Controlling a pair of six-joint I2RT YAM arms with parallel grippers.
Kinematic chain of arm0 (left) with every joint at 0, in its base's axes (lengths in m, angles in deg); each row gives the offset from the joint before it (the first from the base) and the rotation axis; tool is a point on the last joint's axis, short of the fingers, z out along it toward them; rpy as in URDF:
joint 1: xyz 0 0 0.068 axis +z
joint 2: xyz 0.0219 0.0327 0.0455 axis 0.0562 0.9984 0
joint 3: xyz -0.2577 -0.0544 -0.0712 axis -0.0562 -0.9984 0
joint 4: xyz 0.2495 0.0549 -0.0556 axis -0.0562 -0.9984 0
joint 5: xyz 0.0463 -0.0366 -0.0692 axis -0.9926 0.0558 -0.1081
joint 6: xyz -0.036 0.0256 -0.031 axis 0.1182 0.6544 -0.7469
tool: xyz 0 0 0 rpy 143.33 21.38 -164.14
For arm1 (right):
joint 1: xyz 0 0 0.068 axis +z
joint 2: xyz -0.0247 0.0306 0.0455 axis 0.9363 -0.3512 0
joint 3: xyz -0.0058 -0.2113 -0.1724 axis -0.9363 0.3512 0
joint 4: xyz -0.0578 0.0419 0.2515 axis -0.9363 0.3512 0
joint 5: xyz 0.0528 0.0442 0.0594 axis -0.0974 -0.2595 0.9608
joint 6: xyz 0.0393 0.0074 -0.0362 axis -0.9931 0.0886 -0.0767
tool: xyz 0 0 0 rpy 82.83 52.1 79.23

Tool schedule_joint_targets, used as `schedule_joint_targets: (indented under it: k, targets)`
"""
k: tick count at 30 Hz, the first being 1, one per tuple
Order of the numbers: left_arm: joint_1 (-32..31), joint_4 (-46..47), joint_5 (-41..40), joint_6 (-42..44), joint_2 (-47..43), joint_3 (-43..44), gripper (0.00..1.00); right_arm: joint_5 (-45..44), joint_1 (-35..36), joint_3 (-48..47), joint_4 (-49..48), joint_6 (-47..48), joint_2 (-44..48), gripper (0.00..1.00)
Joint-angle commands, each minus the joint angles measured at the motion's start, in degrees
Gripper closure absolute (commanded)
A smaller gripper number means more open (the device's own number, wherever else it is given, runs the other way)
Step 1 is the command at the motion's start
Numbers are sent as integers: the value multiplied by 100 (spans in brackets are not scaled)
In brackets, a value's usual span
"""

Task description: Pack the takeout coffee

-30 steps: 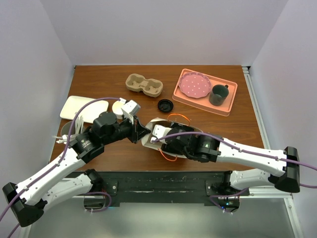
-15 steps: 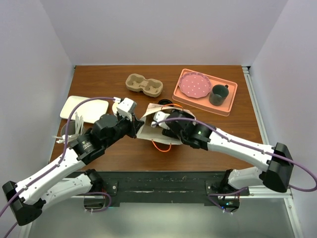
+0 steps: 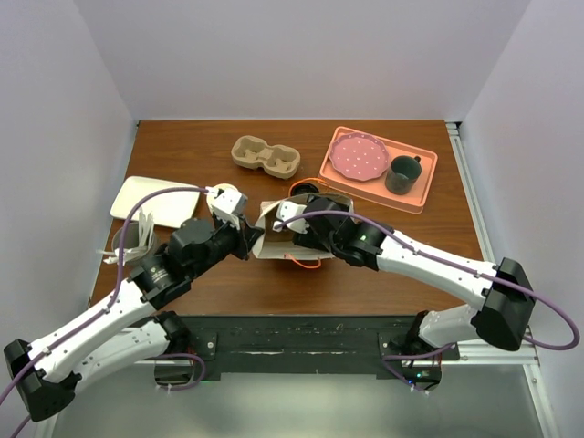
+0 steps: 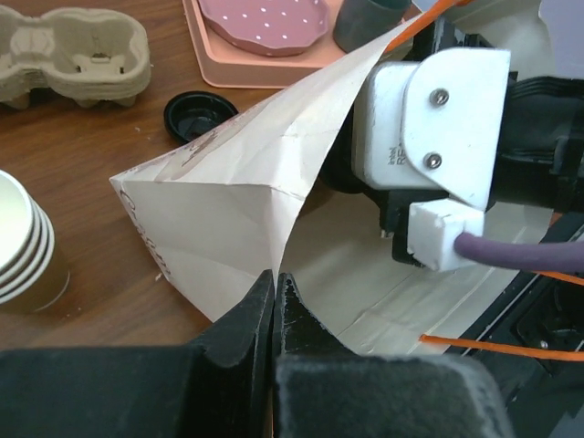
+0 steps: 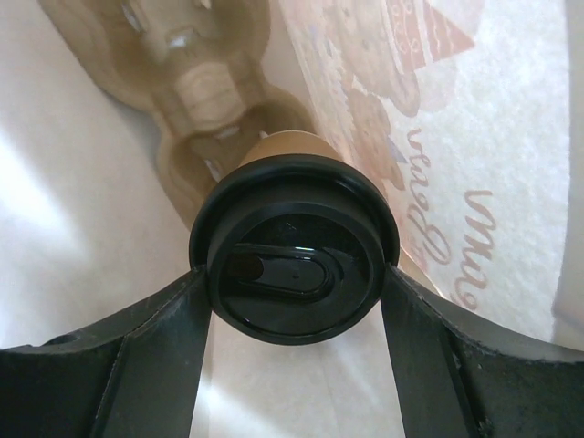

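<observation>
The takeout coffee (image 5: 294,274), a tan cup with a black lid, is held between my right gripper's (image 5: 294,315) fingers inside a white paper bag (image 3: 272,242). Pale printed paper surrounds it. The cup and the right gripper's fingers are hidden in the top view, where only the right wrist (image 3: 319,233) shows at the bag's mouth. My left gripper (image 4: 275,285) is shut on the bag's (image 4: 219,201) left edge and holds the mouth open. It also shows in the top view (image 3: 250,239).
A brown pulp carrier (image 3: 265,156) lies at the back; a carrier shape (image 5: 196,82) also shows beyond the cup. A loose black lid (image 3: 304,189), stacked white cups (image 4: 23,246), a pink tray (image 3: 415,190) with plate and mug, and a white plate (image 3: 151,201) surround the bag.
My right arm has pushed forward into the bag with the cup. The bag and my left gripper have shifted toward the table's far side, and the mouth stands wider.
</observation>
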Motion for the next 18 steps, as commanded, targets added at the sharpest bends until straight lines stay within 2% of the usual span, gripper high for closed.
schedule_joint_targets:
  k: [1,6,10,12,16,18]
  targets:
    - [-2,352,230,-115,-235,-244,100,525,-57,35,86,104,206,78]
    - [-2,396,353,-106,-296,-429,100,519,-66,315,104,226,232,78]
    - [-2,414,564,-132,-376,-535,88,615,-66,474,157,507,382,79]
    - [7,370,591,-150,-437,-526,87,519,-66,448,113,604,399,79]
    - [7,335,634,-159,-481,-482,100,387,-75,369,-106,920,338,79]
    - [-2,300,669,-150,-455,-430,100,387,-75,308,-124,956,207,79]
